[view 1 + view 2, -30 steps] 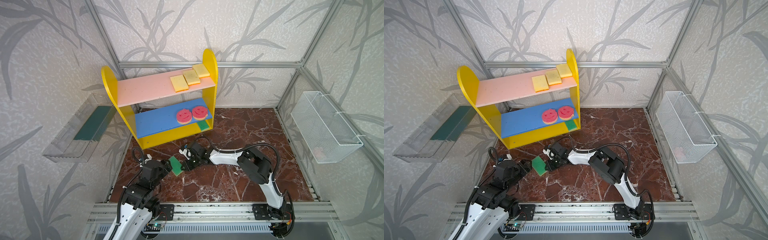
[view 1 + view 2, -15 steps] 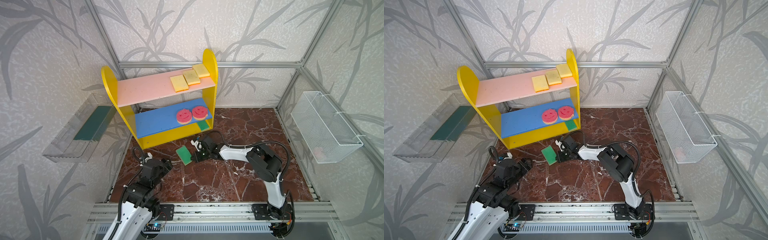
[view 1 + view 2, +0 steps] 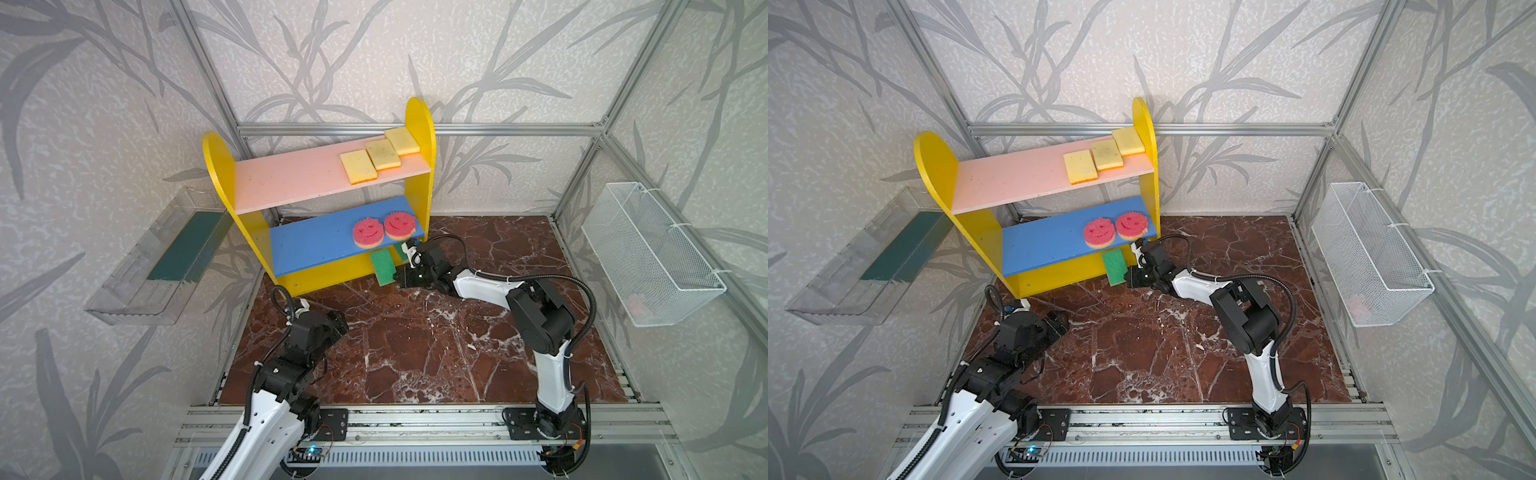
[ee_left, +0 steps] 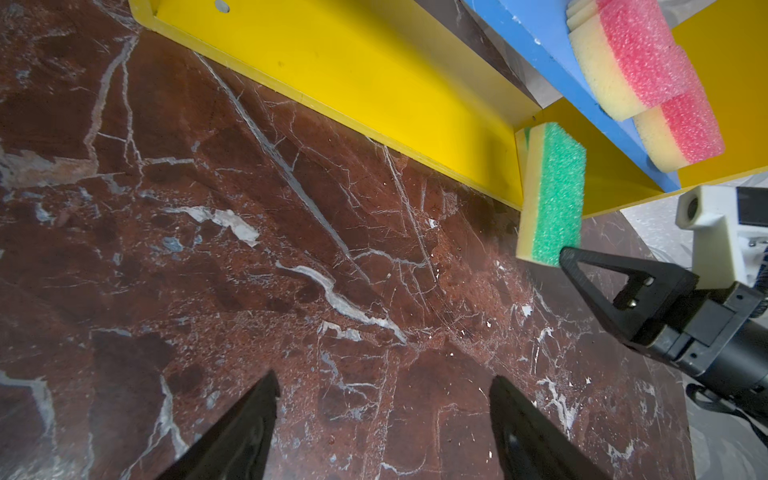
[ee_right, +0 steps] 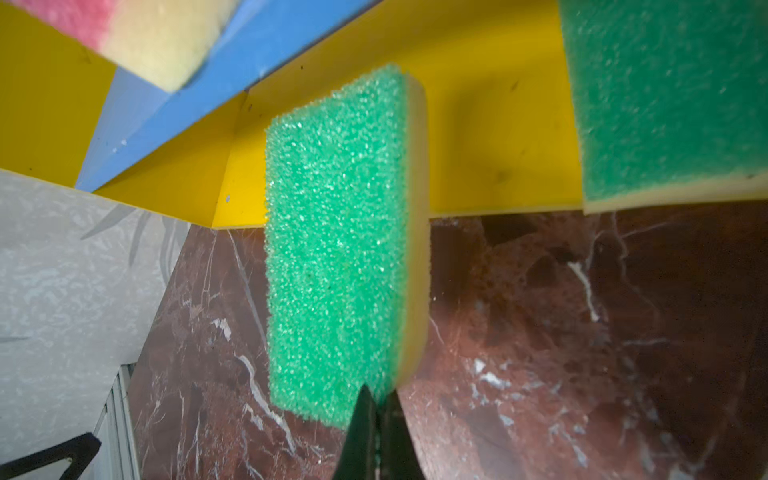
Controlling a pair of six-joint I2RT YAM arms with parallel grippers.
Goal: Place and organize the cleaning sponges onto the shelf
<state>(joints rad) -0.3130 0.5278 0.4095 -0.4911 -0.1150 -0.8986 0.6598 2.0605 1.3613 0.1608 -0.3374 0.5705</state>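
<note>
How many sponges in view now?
7. Three yellow sponges on the pink board; two smiley sponges on the blue board; one green sponge in the right gripper; another green sponge on the yellow base. Others may be hidden.

Three sponges [image 3: 382, 154] lie on the shelf's [image 3: 217, 166] top board [image 3: 286, 183], two round ones [image 3: 368, 233] beneath.

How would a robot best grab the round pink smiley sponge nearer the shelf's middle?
Probably at the front rim of the pink smiley sponge, which juts past the front edge of the blue board: come from the front and pinch top and underside. It lies flat, and only that overhang leaves its underside free.
</note>
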